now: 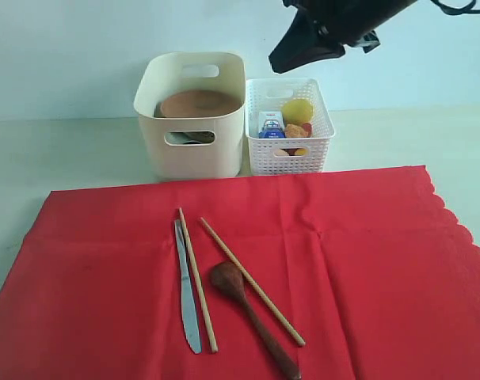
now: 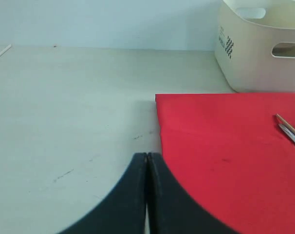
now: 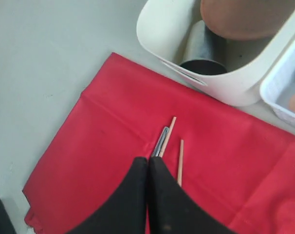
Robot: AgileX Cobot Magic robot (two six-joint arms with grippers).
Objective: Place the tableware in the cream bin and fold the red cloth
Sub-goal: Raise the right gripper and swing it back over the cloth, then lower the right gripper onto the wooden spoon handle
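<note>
Pale bench has your red cloth spread flat on it, with the knife, two chopsticks and wooden spoon lying mid-cloth. Behind sits the cream bin, brown plate and steel cup inside. Your left claw is clenched empty by the cloth's corner, and your right claw is clenched empty too, up high.

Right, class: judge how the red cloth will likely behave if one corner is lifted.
Probably floppy: the red cloth lies flat with soft crease lines, so it should drape. Lifting would likely tip the knife, chopsticks and spoon lying on it.
</note>
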